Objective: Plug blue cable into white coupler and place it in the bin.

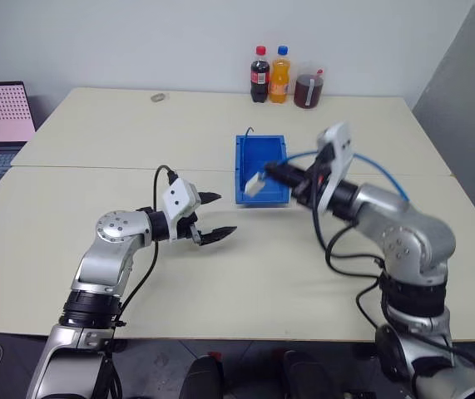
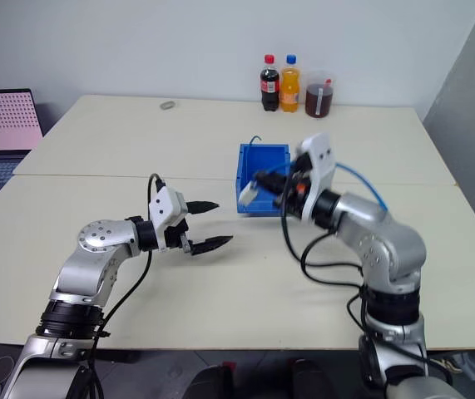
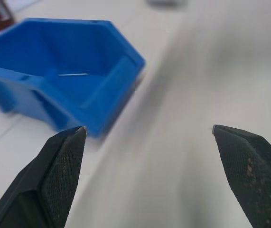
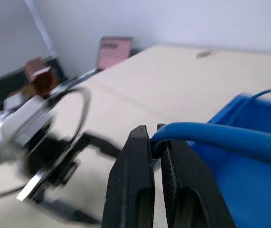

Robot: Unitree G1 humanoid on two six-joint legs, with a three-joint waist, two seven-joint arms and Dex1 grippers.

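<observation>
The bin (image 1: 262, 170) is bright blue and open-topped, standing mid-table; the left wrist view shows the bin (image 3: 54, 80) too. My right gripper (image 1: 270, 176) hovers level at its near rim, shut on the blue cable (image 1: 378, 170), which arcs back over that arm. The white coupler (image 1: 255, 184) hangs at the cable's end just past the fingertips, in front of the bin's wall. In the right wrist view the cable (image 4: 211, 135) is pinched between the shut fingers (image 4: 135, 180). My left gripper (image 1: 219, 216) is open and holds nothing, left of the bin and above the table.
Two soda bottles (image 1: 259, 75) and a dark jar (image 1: 308, 90) stand at the table's far edge. A small grey ring (image 1: 158, 97) lies at the far left. A laptop (image 1: 0, 116) sits off the table's left side. A seam (image 1: 121, 168) crosses the tabletop.
</observation>
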